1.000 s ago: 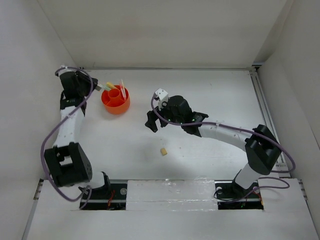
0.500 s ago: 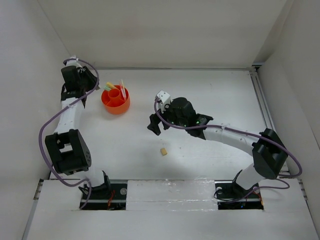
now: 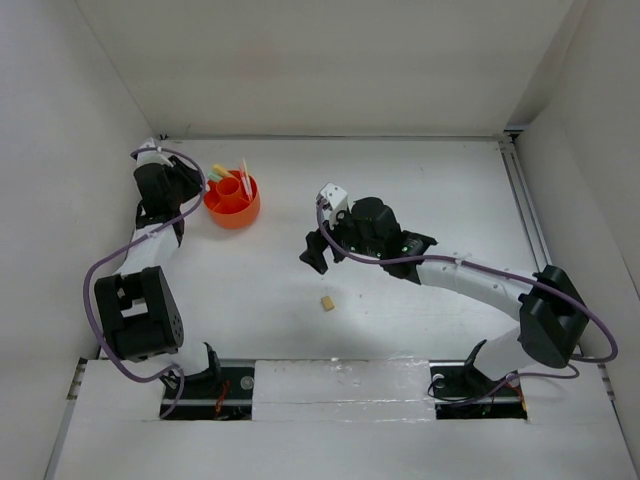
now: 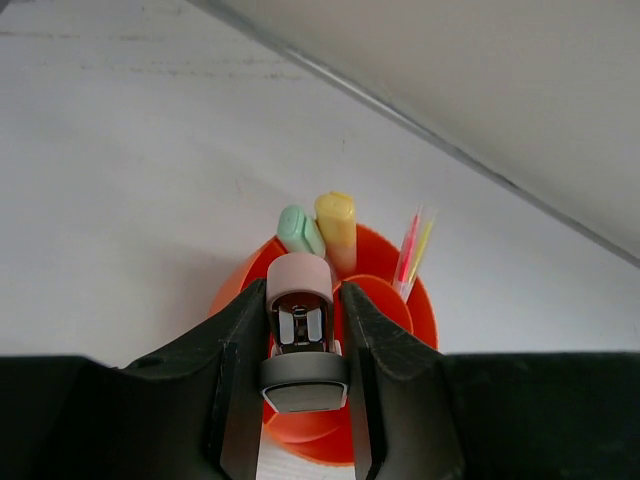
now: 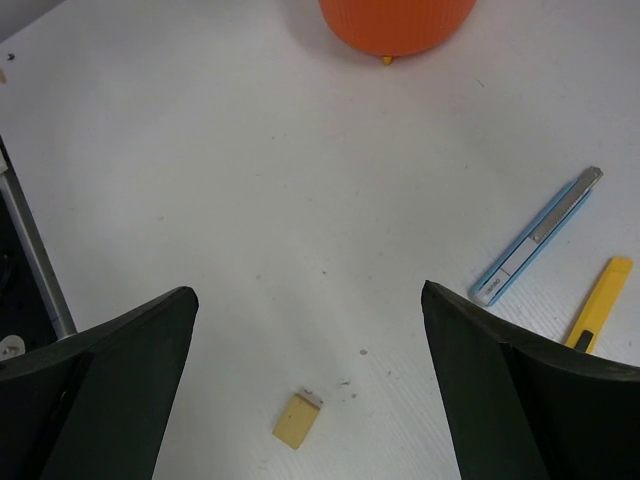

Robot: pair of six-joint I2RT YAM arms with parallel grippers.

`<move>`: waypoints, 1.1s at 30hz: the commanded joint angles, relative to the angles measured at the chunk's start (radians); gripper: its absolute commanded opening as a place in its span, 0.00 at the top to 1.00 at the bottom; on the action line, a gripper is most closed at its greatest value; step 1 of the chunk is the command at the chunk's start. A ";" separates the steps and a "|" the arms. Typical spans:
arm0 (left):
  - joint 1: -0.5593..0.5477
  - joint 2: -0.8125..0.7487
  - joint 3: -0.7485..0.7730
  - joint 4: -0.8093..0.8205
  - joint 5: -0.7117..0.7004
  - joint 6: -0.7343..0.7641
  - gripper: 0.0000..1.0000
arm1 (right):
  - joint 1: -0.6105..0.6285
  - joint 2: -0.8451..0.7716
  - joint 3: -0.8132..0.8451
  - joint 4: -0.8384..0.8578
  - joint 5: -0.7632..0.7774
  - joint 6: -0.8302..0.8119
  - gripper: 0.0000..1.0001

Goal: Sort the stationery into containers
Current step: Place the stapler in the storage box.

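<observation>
The round orange cup (image 3: pixel 232 201) stands at the back left and holds a pale green marker (image 4: pixel 299 231), a yellow marker (image 4: pixel 337 222) and thin pink and yellow pens (image 4: pixel 410 253). My left gripper (image 3: pixel 191 183) is just left of the cup, shut on a small pink-grey block (image 4: pixel 298 322) held at the cup's near rim (image 4: pixel 423 312). My right gripper (image 3: pixel 317 252) is open and empty above the table. The tan eraser (image 3: pixel 326 302) lies ahead of it, also in the right wrist view (image 5: pixel 298 420). A grey-blue cutter (image 5: pixel 536 236) and a yellow cutter (image 5: pixel 598 304) lie to the eraser's right.
White walls enclose the table on the left, back and right. A metal rail (image 3: pixel 527 215) runs along the right edge. The two cutters are hidden under the right arm in the top view.
My left gripper has moved lower, still holding the block. My right gripper has moved a little right and nearer the eraser.
</observation>
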 commanded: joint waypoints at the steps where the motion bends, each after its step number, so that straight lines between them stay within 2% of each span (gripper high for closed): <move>1: 0.005 -0.025 0.000 0.145 -0.020 -0.033 1.00 | 0.004 -0.024 -0.003 0.032 -0.026 -0.015 0.00; 22: 0.005 0.096 -0.027 0.200 -0.039 -0.098 1.00 | 0.004 0.028 0.016 0.032 -0.076 -0.015 0.00; 33: 0.005 0.130 -0.027 0.200 -0.028 -0.116 0.96 | 0.004 0.019 0.016 0.032 -0.067 -0.015 0.00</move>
